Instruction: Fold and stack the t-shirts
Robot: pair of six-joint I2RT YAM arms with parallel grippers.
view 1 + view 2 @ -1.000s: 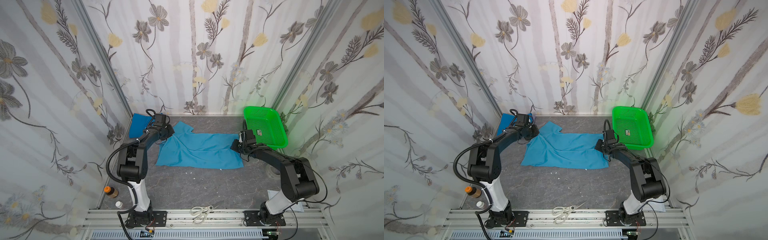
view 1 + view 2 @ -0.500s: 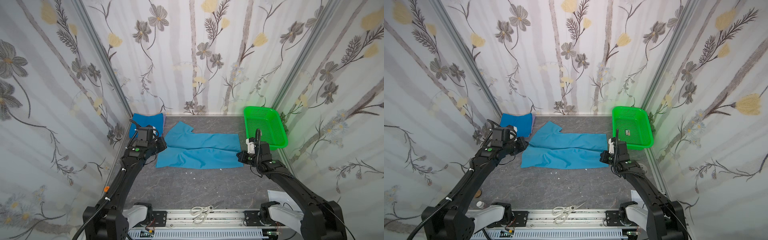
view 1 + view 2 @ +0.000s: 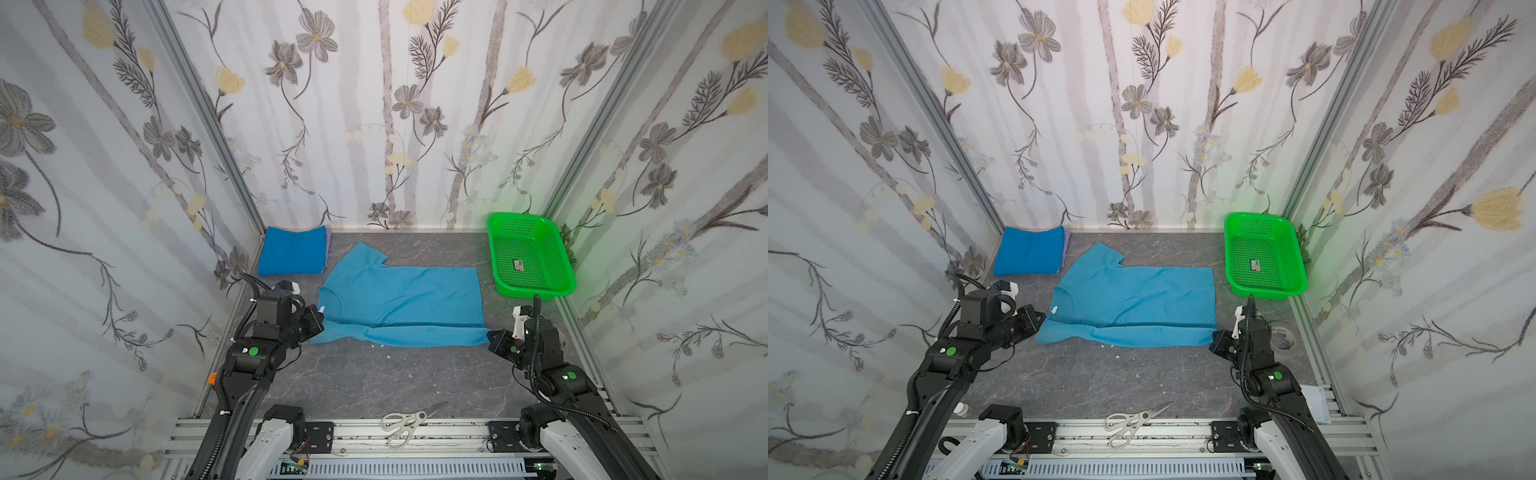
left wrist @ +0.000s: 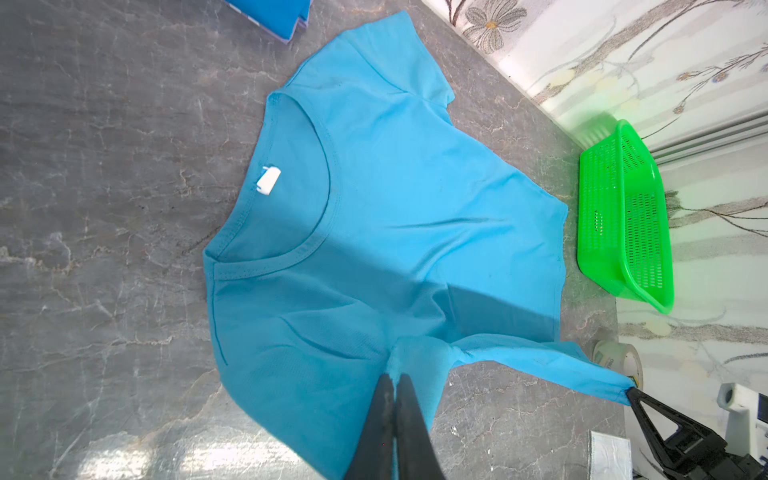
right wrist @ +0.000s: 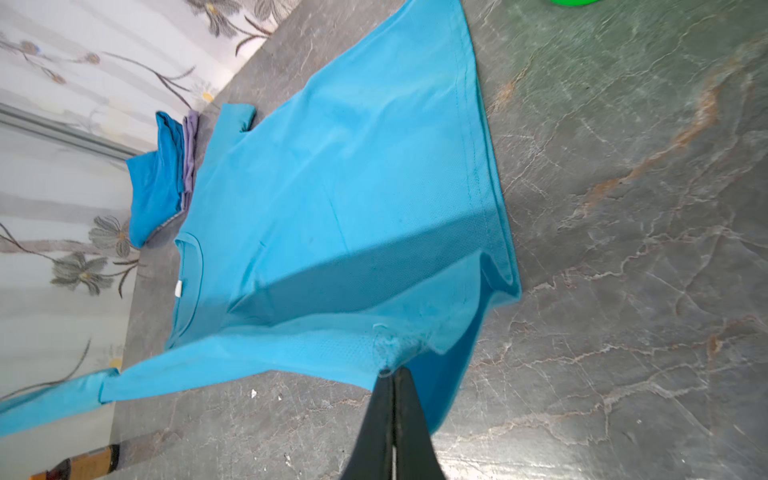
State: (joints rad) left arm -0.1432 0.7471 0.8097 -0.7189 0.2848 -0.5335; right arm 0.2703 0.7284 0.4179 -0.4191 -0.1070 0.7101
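Both arms reach forward low over the bench, wrists turned so the grippers point inward toward each other. The left gripper is clamped tight on the near shoulder side of the sky-blue t-shirt. The right gripper is pinched closed on the shirt's near hem corner, just in front of the green basket. The shirt's near edge runs taut and lifted between them. The rest lies flat just beside the basket, with the neck label at the end away from it. The folded stack of royal blue and lilac t-shirts sits well apart from the basket, past the shirt.
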